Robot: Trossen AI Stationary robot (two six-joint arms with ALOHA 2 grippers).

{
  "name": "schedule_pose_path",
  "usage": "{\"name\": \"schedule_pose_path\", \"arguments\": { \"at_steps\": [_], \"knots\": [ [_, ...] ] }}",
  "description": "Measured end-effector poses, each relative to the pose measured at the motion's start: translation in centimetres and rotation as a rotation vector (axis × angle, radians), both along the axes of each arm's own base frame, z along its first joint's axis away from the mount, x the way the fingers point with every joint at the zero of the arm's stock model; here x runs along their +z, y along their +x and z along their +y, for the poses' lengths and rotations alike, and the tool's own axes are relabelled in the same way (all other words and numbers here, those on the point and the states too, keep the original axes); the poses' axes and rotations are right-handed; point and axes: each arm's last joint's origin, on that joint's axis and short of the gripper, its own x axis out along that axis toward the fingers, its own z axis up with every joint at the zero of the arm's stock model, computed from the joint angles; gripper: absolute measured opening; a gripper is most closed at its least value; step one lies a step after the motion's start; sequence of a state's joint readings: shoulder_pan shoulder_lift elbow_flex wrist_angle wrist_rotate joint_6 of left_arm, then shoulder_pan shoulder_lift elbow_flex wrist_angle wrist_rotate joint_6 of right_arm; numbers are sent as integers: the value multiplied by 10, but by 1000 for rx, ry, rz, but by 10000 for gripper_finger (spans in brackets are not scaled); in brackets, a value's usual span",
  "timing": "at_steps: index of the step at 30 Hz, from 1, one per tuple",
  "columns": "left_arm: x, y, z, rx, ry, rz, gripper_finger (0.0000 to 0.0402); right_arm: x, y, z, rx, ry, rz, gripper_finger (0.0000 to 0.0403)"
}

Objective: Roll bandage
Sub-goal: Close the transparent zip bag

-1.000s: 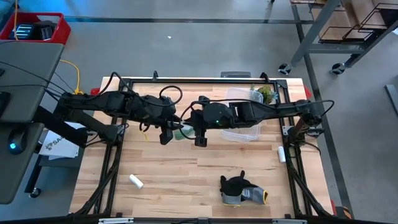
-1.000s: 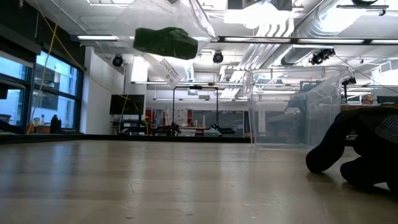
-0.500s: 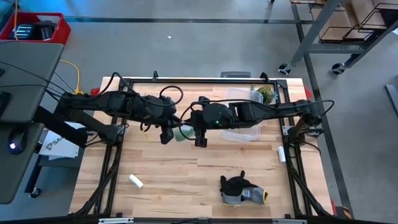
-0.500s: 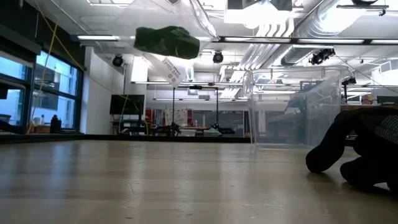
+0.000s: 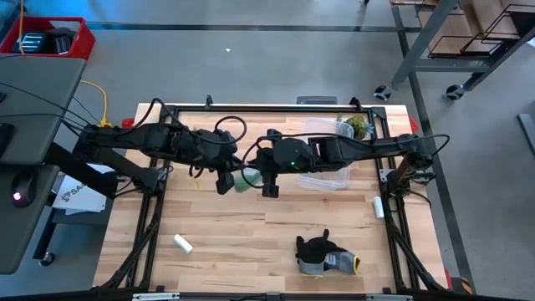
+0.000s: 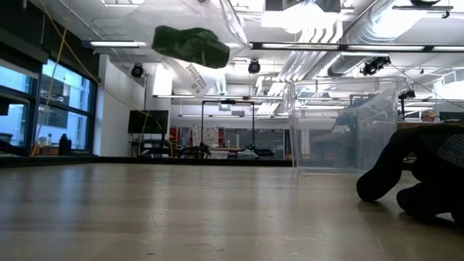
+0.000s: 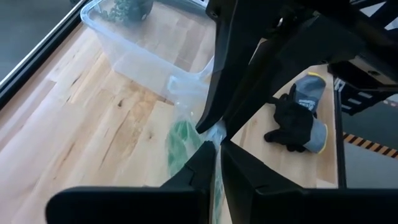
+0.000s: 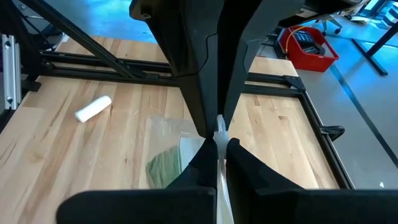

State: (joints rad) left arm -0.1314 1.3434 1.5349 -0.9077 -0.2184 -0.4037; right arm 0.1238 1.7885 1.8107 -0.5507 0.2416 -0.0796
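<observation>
Both arms meet over the middle of the wooden table (image 5: 251,230), holding between them a clear plastic bag (image 6: 190,69) lifted well off the board. The left gripper (image 7: 216,163) has its two dark fingers drawn together on the bag's thin top edge, with only the film between the tips. The right gripper (image 8: 219,148) faces it from the other side, fingers likewise pinched on the same edge, so the two pincers sit almost tip to tip at the bag's mouth.

The bright green soft fabric bandage (image 6: 191,45) is inside that bag, bunched into a loose lump and not touched directly by either pincer. From the left wrist it shows as a green patch (image 7: 181,144) hanging just below and a little to one side of the closed fingertips; from the right wrist it lies likewise just under the tips, behind the film (image 8: 165,165). In the high view a pale green spot (image 5: 245,178) sits between the two grippers.

Beyond the right gripper, on the table, stands a clear rectangular plastic bin (image 5: 328,159), with something green in its far corner. Well apart from both pincers, near the table's front edge, lie a small white cylinder (image 5: 183,243) and a dark grey glove (image 5: 323,253).
</observation>
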Motion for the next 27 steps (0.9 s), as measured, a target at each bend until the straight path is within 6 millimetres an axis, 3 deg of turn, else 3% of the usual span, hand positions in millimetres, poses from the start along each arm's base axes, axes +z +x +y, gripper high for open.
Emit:
{"name": "schedule_pose_path", "arguments": {
  "at_steps": [6,17,27],
  "knots": [
    [2,1,0,-8,5,-25,28,1,-1,0,3,2,-2,0],
    [3,2,-1,-22,6,-35,106,1,-1,0,2,2,-2,0],
    [4,2,0,-17,13,-43,111,-2,-1,0,4,0,25,0]
  ]
}}
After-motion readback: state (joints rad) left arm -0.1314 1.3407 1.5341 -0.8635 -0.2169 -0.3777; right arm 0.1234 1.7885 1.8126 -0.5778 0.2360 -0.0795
